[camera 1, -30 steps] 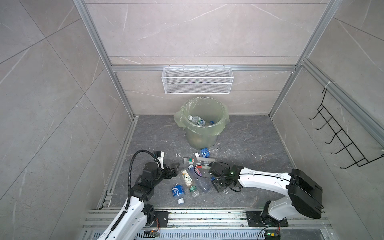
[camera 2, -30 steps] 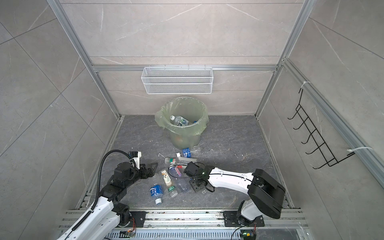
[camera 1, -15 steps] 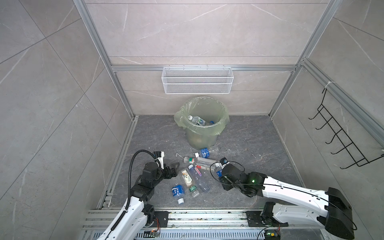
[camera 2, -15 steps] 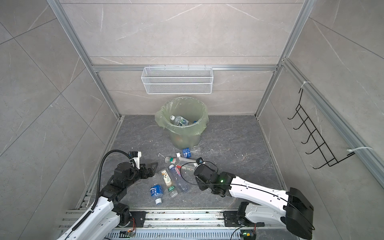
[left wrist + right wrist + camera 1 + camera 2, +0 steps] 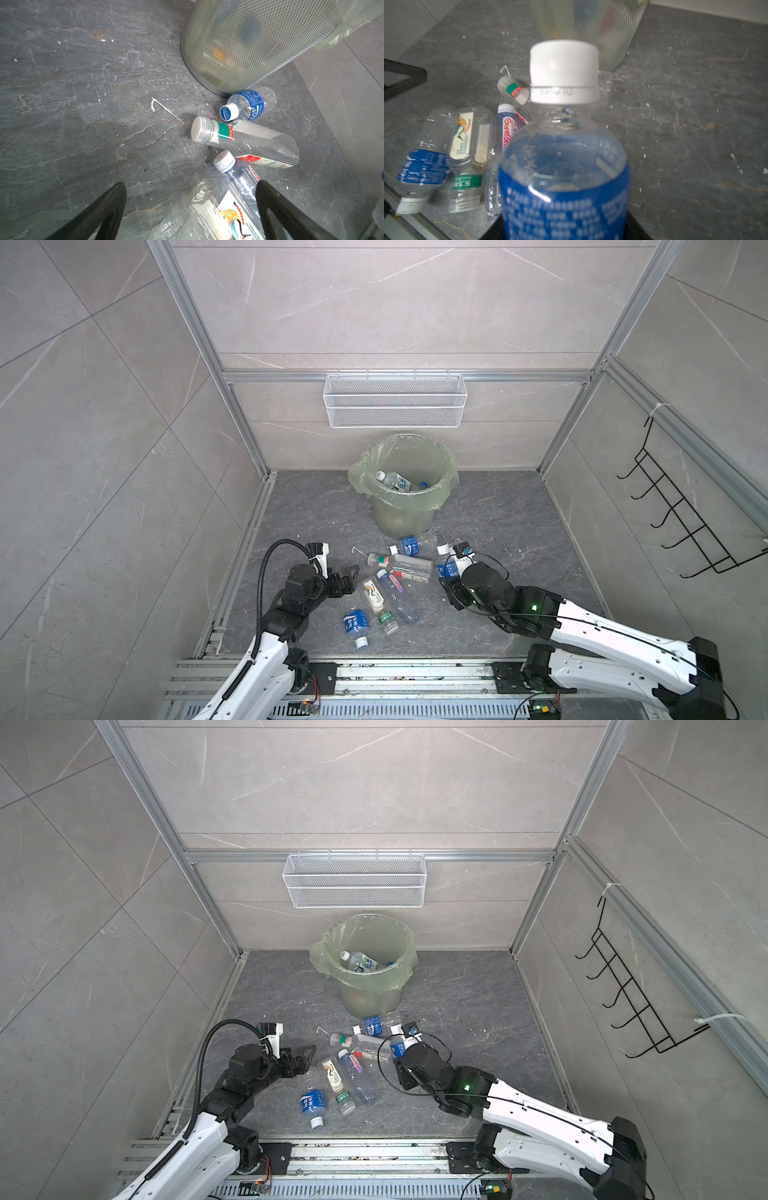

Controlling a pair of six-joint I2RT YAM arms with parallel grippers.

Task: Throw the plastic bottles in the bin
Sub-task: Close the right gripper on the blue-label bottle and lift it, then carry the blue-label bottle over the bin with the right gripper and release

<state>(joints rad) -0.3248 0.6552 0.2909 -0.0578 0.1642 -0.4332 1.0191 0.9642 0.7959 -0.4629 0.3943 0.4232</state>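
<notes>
My right gripper (image 5: 451, 574) (image 5: 564, 230) is shut on a blue-labelled plastic bottle (image 5: 448, 566) (image 5: 398, 1046) (image 5: 564, 166) with a white cap, held off the floor with the cap toward the bin (image 5: 401, 518) (image 5: 368, 994) (image 5: 612, 20). The pale green bin holds bottles (image 5: 392, 481). Several more plastic bottles (image 5: 397, 597) (image 5: 353, 1073) lie on the floor between the arms. My left gripper (image 5: 349, 576) (image 5: 305, 1054) (image 5: 191, 187) stands open, low over the bird-labelled bottle (image 5: 228, 212) (image 5: 372, 593), not touching it.
A white wire basket (image 5: 395, 402) hangs on the back wall above the bin. A black hook rack (image 5: 681, 514) is on the right wall. An aluminium rail (image 5: 374, 672) runs along the floor's front edge. White specks dot the grey floor.
My right gripper has closed on the blue-labelled bottle and carried it up from the pile. The left arm has stayed where it was.
</notes>
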